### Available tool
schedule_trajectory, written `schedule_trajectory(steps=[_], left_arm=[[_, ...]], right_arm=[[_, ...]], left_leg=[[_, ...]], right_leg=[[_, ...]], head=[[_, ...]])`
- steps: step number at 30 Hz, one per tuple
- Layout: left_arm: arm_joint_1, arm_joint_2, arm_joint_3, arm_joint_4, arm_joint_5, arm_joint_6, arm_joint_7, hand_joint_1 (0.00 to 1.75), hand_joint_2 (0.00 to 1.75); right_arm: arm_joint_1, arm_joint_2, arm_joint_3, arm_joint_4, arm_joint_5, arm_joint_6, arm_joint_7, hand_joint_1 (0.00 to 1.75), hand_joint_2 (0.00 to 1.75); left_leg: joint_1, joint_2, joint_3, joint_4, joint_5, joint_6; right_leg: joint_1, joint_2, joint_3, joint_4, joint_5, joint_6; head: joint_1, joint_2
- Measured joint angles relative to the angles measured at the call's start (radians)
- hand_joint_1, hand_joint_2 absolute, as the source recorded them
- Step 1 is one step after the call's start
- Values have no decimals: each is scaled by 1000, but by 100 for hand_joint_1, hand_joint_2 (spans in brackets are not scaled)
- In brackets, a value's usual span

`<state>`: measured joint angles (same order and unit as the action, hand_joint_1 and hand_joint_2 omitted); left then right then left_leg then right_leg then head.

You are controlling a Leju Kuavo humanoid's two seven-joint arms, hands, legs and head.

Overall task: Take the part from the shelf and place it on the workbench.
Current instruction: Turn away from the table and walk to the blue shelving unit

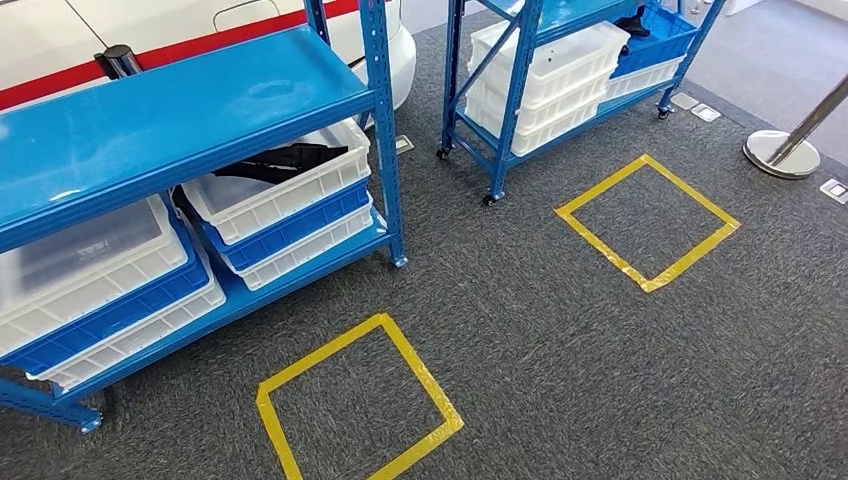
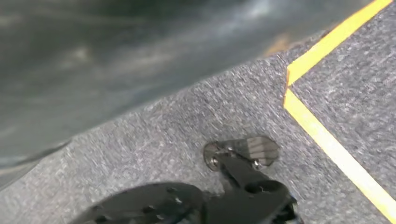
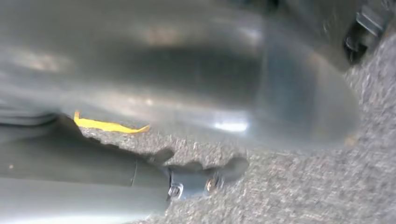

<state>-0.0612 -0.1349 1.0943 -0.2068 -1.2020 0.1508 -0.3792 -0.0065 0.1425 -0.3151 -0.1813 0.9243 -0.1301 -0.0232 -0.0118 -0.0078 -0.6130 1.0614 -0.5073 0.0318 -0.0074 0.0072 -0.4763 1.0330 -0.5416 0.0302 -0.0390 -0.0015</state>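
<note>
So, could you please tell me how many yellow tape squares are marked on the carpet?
2: a near square in front of the left blue shelf, and a far square in front of the right shelf. More may lie outside the picture.

blue shelf, yellow tape square, grey carpet
</note>
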Motion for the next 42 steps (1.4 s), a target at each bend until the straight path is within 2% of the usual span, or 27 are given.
schedule_trajectory(steps=[1, 3, 6, 7, 8, 10, 11, 12, 13, 15, 17, 19, 21, 22, 23, 24, 26, 28, 30, 32, 34, 36, 37, 38, 39, 41, 42], left_arm=[[2, -1, 0, 0, 0, 0, 0, 0, 0], [1, -2, 0, 0, 1, 1, 0, 0, 0], [-5, -3, 0, 0, 1, 2, -1, 0, 0], [-5, -3, 0, 0, 1, 2, -1, 0, 0], [-5, -3, 0, 0, 1, 2, -1, 0, 0], [-4, -3, 0, 0, 1, 2, -1, 0, 0], [-3, -3, 0, 0, 1, 2, -1, 0, 0], [-3, -3, 0, 0, 1, 2, -1, 0, 0], [-3, -2, 0, 0, 1, 3, -1, 0, 0], [-3, -2, 0, 0, 1, 4, -1, 0, 0], [-3, -2, 0, 0, 1, 4, -1, 0, 0], [-4, -2, 0, 0, 1, 4, -1, 0, 0], [-3, -2, 0, 0, 1, 4, -1, 0, 0], [-3, -2, 0, 0, 1, 4, -1, 0, 0], [-2, -2, 0, 0, 1, 4, -1, 0, 0], [-1, -2, 0, 0, 1, 4, -1, 0, 0], [-1, -2, 0, 0, 1, 4, -1, 0, 0], [-3, -1, 0, 0, 1, 4, -4, 0, 0], [-2, -1, 0, 0, 1, 2, -6, 0, 0], [1, -2, 0, 0, 1, 2, -7, 0, 0], [1, -3, 0, 0, 1, 2, -8, 0, 0], [-1, -3, 0, 0, 1, 2, -8, 0, 0], [-2, -3, 0, 0, 1, 2, -8, 0, 0], [-2, -3, 0, 0, 1, 2, -8, 0, 0], [-2, -4, 0, 0, 1, 2, -9, 0, 0], [-2, -6, 0, 0, 1, 3, -16, 0, 0], [-2, -7, 0, 0, 1, 6, -22, 0, 0]], right_arm=[[0, -1, 0, 0, 0, 1, 0, 0, 0], [-1, -2, 0, 0, 0, 2, 0, 0, 0], [-4, -3, -1, 0, 0, 2, 0, 0, 0], [-3, -3, -1, 0, 0, 2, 0, 0, 0], [-1, -4, -1, 0, 0, 2, 0, 0, 0], [4, -5, -1, 0, 0, 2, 0, 0, 0], [5, -5, -2, 1, 0, 2, 0, 0, 0], [4, -5, -2, 1, 0, 2, 0, 0, 0], [3, -5, -4, 2, 0, 3, 0, 0, 0], [0, -4, -6, 2, 0, 4, 0, 0, 0], [1, -4, -7, 2, 0, 4, 0, 0, 0], [1, -3, -7, 2, 0, 7, -2, 0, 0], [0, -2, -8, 2, 0, 11, -3, 0, 0], [0, -2, -8, 2, 0, 13, -3, 0, 0], [0, -2, -8, 2, 0, 13, -3, 0, 0], [1, -2, -9, 2, 0, 14, -3, 0, 0], [2, -1, -9, 2, 1, 15, -4, 0, 0], [1, 0, -9, 3, 2, 19, -5, 0, 0], [-1, 1, -10, 3, 4, 23, -7, 0, 0], [0, 0, -10, 3, 6, 24, -8, 0, 0], [0, -1, -10, 2, 7, 24, -9, 0, 0], [0, -2, -10, 2, 7, 24, -9, 0, 0], [0, -2, -10, 2, 7, 24, -9, 0, 0], [1, -3, -10, 2, 7, 24, -9, 0, 0], [2, -3, -10, 2, 8, 24, -9, 0, 0], [3, -4, -10, 2, 10, 24, -9, 0, 0], [3, -5, -10, 3, 12, 24, -9, 0, 0]], left_leg=[[3, 0, 12, -8, 12, 7], [10, 2, 33, -14, 26, 14], [11, 1, 42, -14, 19, 17], [12, -1, 46, -14, 13, 16], [14, -4, 53, -14, 6, 14], [18, -10, 70, -14, -10, 5], [19, -11, 80, -13, -19, -2], [19, -12, 86, -13, -26, -9], [17, -11, 90, -14, -32, -16], [16, -9, 100, -14, -37, -28], [19, -5, 93, 14, -43, -35], [21, -1, 45, 102, -70, -42], [22, 0, -29, 215, -112, -48], [23, 0, -59, 246, -119, -49], [23, 1, -74, 246, -107, -49], [23, 1, -72, 211, -73, -46], [21, 2, -35, 94, 2, -37], [14, 3, -11, 26, 3, -28], [9, 2, -8, 17, -7, -17], [16, 2, 7, 5, 22, -8], [22, 3, 21, -6, 31, 0], [20, 3, 22, -7, 28, 6], [20, 2, 23, -6, 25, 8], [19, 0, 25, -6, 22, 8], [19, -3, 29, -6, 19, 7], [19, -7, 37, -6, 12, 2], [16, -9, 40, -5, 7, -2]], right_leg=[[3, 0, 9, 7, -6, 4], [4, 0, -15, 60, -35, 3], [-2, 0, -132, 221, -88, 4], [-5, 0, -164, 244, -94, 10], [-8, -1, -181, 235, -82, 21], [-15, -2, -172, 133, -6, 48], [-18, -6, -164, 80, 32, 55], [-17, -12, -156, 44, 57, 51], [-16, -16, -151, 28, 73, 41], [-15, -20, -145, 26, 77, 14], [-21, -17, -130, 21, 80, 2], [-23, -16, -114, 19, 73, -9], [-20, -15, -104, 19, 65, -21], [-18, -14, -99, 19, 61, -24], [-16, -12, -93, 19, 57, -26], [-15, -10, -86, 19, 53, -26], [-13, -7, -71, 19, 44, -22], [-10, -5, -68, 18, 37, -13], [-6, -5, -72, 16, 30, -1], [-3, -5, -71, 29, 18, 9], [-2, -6, -103, 100, -16, 9], [-3, -6, -176, 221, -62, 4], [-4, -6, -207, 265, -71, 5], [-4, -6, -224, 277, -65, 12], [-4, -6, -222, 250, -41, 21], [-5, -6, -178, 123, 27, 35], [-3, -6, -154, 65, 55, 34]], head=[[1, 0], [5, 0], [9, 0], [9, 0], [9, 0], [10, 0], [11, 0], [13, 0], [13, 0], [12, 0], [10, 0], [9, 0], [8, 0], [9, 0], [9, 0], [8, 0], [9, 0], [8, 0], [7, 0], [8, 0], [11, 0], [12, 0], [12, 0], [12, 0], [13, 0], [13, 0], [13, 0]])
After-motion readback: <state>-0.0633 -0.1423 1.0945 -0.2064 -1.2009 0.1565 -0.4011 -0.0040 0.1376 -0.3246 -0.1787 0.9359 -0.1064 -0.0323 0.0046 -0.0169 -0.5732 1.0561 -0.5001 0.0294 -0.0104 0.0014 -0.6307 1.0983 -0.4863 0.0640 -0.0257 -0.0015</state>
